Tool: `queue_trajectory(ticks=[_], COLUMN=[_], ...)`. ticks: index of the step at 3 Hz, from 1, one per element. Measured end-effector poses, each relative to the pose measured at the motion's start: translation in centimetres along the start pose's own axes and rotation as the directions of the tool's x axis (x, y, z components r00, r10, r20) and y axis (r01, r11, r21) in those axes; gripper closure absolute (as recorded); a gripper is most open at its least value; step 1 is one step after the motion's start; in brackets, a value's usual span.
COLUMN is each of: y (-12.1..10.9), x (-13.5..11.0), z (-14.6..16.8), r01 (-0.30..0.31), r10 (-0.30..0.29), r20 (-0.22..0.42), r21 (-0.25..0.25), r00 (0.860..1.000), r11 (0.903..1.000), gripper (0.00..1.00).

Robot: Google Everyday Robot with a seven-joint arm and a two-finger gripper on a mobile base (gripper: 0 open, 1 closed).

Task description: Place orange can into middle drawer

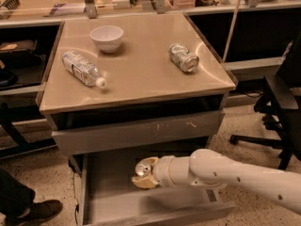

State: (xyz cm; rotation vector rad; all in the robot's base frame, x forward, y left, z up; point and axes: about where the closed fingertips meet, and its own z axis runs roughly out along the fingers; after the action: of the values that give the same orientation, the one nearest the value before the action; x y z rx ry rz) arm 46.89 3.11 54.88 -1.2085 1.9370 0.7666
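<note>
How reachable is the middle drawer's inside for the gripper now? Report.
Probably not reachable: the middle drawer looks pushed in. The gripper, holding the orange can, is raised off the floor of the open lower drawer beneath.

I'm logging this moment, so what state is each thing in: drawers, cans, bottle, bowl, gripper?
orange can: held by the gripper, tipped, lifted off the floor of the open lower drawer.
gripper: shut on the orange can.
lower drawer: pulled open.
middle drawer: pushed in, inside hidden.
silver can: lying on its side.
bottle: lying down, capped.
bowl: upright.
</note>
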Motion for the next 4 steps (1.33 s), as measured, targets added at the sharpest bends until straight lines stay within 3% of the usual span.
queue_trajectory(ticks=[1, 2, 3, 4], y=[0.2, 0.4, 0.4, 0.2], x=[-4.4, -10.9, -10.9, -14.7], z=[-3.2, -7.4, -7.4, -9.7], r01=[0.018, 0.094, 0.094, 0.138], r10=[-0.017, -0.088, -0.088, -0.131], r20=[-0.017, -0.062, -0.062, -0.059], r21=[0.033, 0.093, 0.093, 0.133], r00=[1.0, 0.994, 0.994, 0.99], r11=[0.9993, 0.9912, 0.9912, 0.9815], gripper=[1.0, 1.0, 1.0, 1.0])
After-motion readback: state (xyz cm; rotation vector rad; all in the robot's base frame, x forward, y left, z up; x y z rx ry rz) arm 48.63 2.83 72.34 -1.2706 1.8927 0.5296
